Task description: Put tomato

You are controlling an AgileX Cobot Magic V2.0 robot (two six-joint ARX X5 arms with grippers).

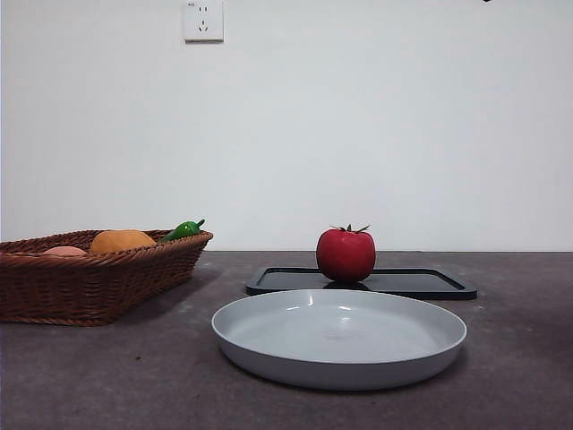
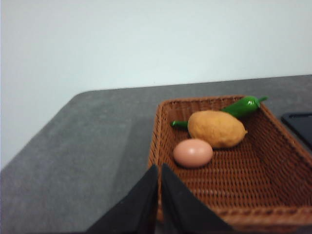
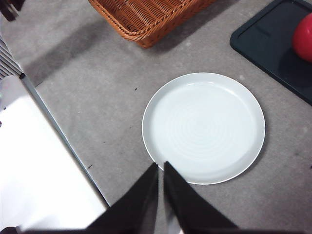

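Observation:
The glossy red tomato (image 1: pixel 346 254) with a dark green stem stands on a flat black tray (image 1: pixel 430 283) behind the grey plate (image 1: pixel 339 336). In the right wrist view the tomato (image 3: pixel 304 38) shows only at the picture's edge, on the tray (image 3: pixel 273 39), beside the plate (image 3: pixel 204 127). My right gripper (image 3: pixel 161 168) hangs high short of the plate, on my side of it, jaws shut and holding nothing. My left gripper (image 2: pixel 159 170) is shut too, raised by the near end of the wicker basket (image 2: pixel 273 161), far from the tomato.
The wicker basket (image 1: pixel 89 273) at the left holds an orange round fruit (image 2: pixel 216 128), a pale egg (image 2: pixel 193 152) and a green pepper (image 2: pixel 241 106). A white wall with a socket (image 1: pixel 203 20) stands behind the table. A white surface (image 3: pixel 39 165) borders the table near the right arm.

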